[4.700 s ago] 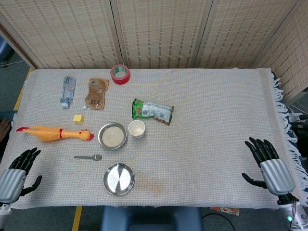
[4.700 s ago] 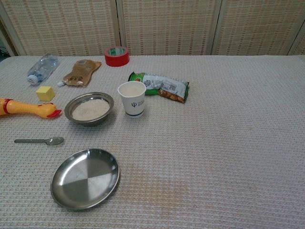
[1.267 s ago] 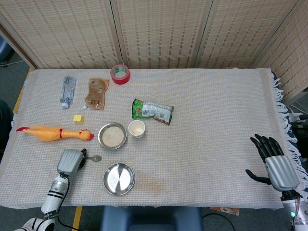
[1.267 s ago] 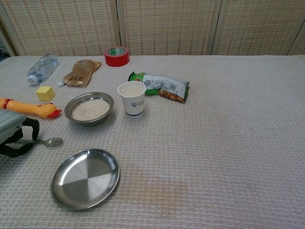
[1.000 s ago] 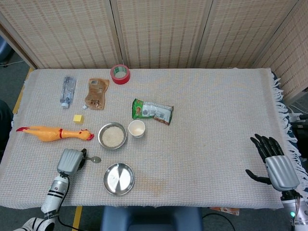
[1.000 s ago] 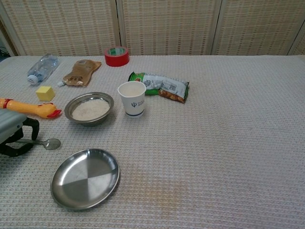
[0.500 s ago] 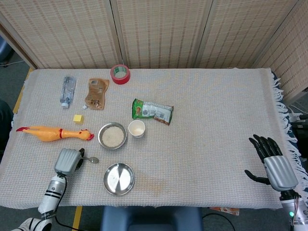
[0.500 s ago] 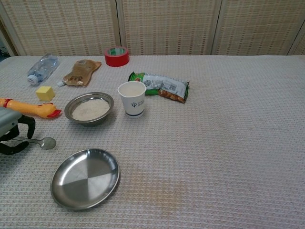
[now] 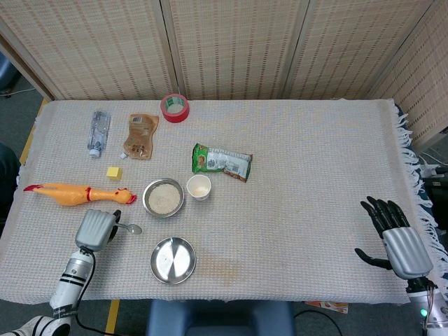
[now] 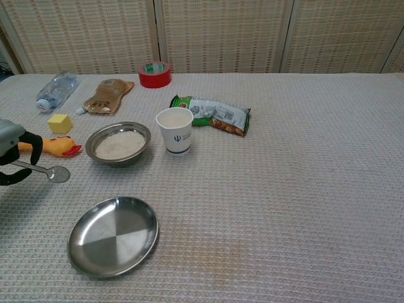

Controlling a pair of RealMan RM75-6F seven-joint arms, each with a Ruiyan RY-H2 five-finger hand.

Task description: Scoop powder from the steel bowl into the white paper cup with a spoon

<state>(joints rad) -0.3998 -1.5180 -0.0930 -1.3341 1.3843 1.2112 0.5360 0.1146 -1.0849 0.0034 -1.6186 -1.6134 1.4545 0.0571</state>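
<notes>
Spoon [image 10: 44,172] is pinched in the left hand [image 9: 96,229] fingers; a loose hold could drop it. Right hand [image 9: 396,240] fingers spread wide, holding nothing.

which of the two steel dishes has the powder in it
Start at the white paper cup in front of the green snack packet. The deep round steel bowl sits right beside it, on the side toward the yellow rubber chicken. Unlike the flat empty steel plate nearer the table's front edge, it holds pale powder.

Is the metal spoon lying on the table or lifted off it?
Lifted. The left hand holds the metal spoon, and the chest view shows its bowl clear of the woven tablecloth.
</notes>
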